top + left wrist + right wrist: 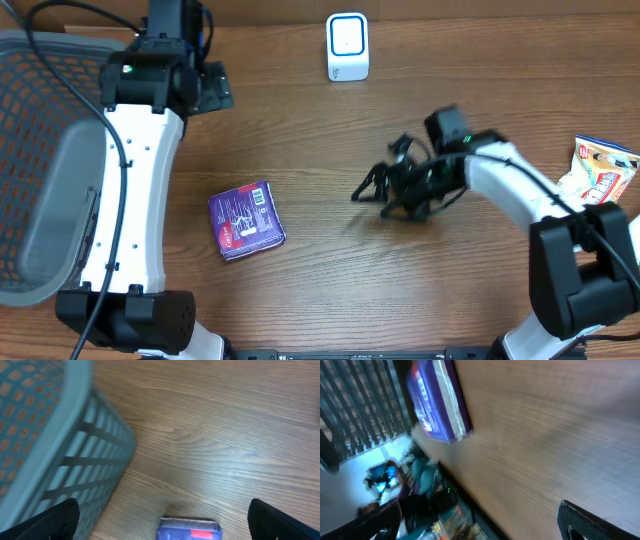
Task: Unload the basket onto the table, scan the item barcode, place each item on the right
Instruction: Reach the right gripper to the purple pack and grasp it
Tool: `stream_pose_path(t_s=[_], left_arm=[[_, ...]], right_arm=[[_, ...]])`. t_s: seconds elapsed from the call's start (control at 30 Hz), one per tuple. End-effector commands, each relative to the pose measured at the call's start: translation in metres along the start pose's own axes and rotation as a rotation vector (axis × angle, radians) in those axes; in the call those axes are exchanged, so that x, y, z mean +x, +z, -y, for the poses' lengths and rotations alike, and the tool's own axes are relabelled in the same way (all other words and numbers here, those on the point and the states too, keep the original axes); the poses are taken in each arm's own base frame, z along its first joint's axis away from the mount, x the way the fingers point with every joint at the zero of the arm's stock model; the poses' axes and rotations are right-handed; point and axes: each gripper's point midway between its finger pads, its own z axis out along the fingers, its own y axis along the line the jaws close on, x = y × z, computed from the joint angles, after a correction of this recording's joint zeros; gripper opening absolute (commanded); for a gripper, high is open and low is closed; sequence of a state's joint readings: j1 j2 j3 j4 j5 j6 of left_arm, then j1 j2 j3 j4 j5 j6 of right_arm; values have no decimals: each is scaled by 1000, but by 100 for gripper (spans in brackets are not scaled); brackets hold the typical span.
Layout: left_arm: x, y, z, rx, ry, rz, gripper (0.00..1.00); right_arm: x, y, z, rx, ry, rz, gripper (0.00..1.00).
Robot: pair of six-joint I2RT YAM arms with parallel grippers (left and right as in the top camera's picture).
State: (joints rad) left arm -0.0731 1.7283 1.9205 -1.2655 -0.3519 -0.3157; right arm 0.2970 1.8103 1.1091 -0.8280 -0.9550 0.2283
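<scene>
overhead, pack: flat on the desk, held by neither tool; a pale printed patch faces up, too small to read as the barcode.
overhead, scanner: well beyond the pack, so I judge the pack must be lifted and carried to it.
overhead, right tool: right of the pack, apart from it, low over the desk, jaws spread and empty.
overhead, left tool: beyond the pack, moving clear of it.
left wrist, left tool: fingers wide apart with nothing between, pack below at the frame's edge, basket to the pack's left.
right wrist, right tool: fingers wide apart, aimed toward the pack, probably lining up a grasp on its edge.
</scene>
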Motion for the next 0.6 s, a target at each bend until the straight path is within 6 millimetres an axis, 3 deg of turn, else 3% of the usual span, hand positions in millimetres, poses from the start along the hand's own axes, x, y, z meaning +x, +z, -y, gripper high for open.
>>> stream_pose_path(t_s=[0.0, 0.13, 0.37, 0.47, 0.57], left_arm=[[-7, 0, -21, -40, -51, 11, 100], [-2, 3, -31, -60, -60, -15, 100], [-2, 4, -39, -72, -73, -23, 100], [-1, 4, -40, -74, -74, -26, 100], [-1, 4, -40, -74, -74, -25, 99]], right_arm=[[34, 35, 11, -28, 100, -95, 100], [29, 69, 27, 19, 117, -13, 100], [1, 113, 26, 144, 158, 283, 100], [-3, 127, 19, 192, 128, 396, 100], [7, 144, -1, 149, 114, 403, 100]])
